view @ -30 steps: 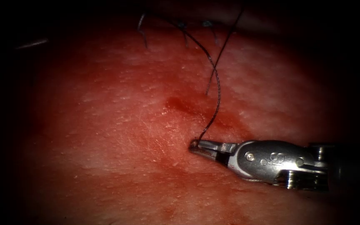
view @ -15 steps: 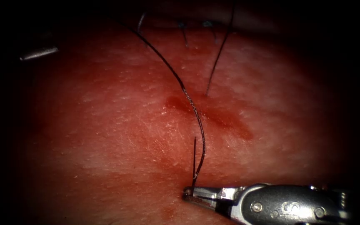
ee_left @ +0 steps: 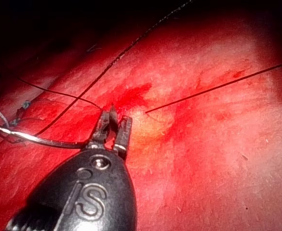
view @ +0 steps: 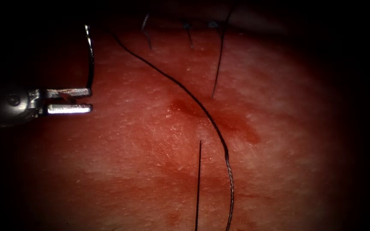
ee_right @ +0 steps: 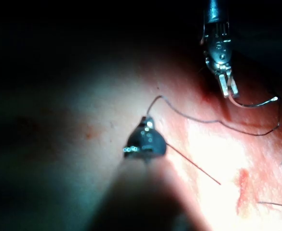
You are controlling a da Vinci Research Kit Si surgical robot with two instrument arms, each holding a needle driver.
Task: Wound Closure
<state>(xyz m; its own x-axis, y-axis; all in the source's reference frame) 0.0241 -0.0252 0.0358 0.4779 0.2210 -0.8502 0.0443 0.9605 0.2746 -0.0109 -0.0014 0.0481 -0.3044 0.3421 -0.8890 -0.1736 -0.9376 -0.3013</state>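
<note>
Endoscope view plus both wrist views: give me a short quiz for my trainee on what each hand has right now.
1. True or false: the needle is driven into the tissue.
2. The left hand has its jaws: A) apart, B) clamped on a cut end of thread, C) clamped on the tissue.
3. Fill in: in the right wrist view, the right hand holds the ____.

Key
1. False: its whole curve is free of the tissue, with one end at the left hand's upper jaw.
2. A.
3. thread, which leaves the hand's tip and runs across the tissue.
</note>
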